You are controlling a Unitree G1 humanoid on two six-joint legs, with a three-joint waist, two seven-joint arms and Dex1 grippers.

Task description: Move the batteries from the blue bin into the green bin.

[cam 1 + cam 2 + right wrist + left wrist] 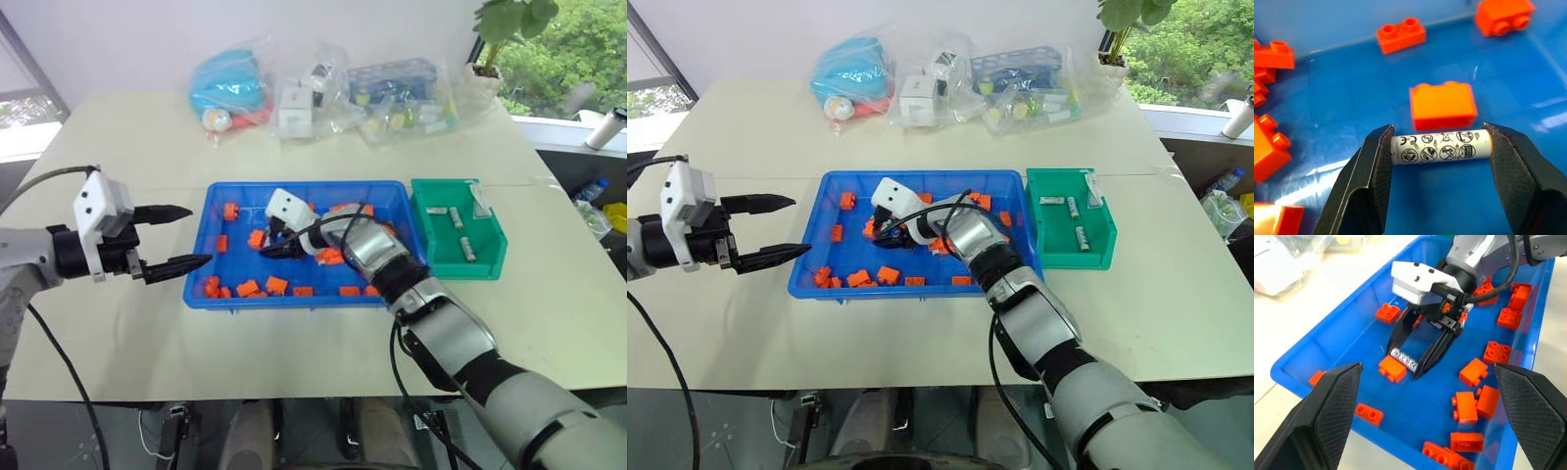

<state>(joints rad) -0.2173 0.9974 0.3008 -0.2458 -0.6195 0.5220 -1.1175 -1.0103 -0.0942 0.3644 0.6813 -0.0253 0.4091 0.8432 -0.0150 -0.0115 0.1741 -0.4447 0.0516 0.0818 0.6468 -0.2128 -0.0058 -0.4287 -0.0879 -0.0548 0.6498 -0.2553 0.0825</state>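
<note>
The blue bin [240,257] sits mid-table and holds several orange blocks [276,285] and at least two silver batteries [1440,149]. My right gripper [1404,363] reaches down into the bin, and its two fingers press on the two ends of one battery [1403,358], which lies on the bin floor beside an orange block [1442,105]. To the right of the blue bin stands the green bin [431,257], with three batteries [468,250] inside. My left gripper [199,235] hovers open by the blue bin's left rim, holding nothing.
Clear plastic bags of assorted items [323,93] lie along the back of the table. A potted plant [505,29] stands at the back right corner. The table's right edge lies just beyond the green bin.
</note>
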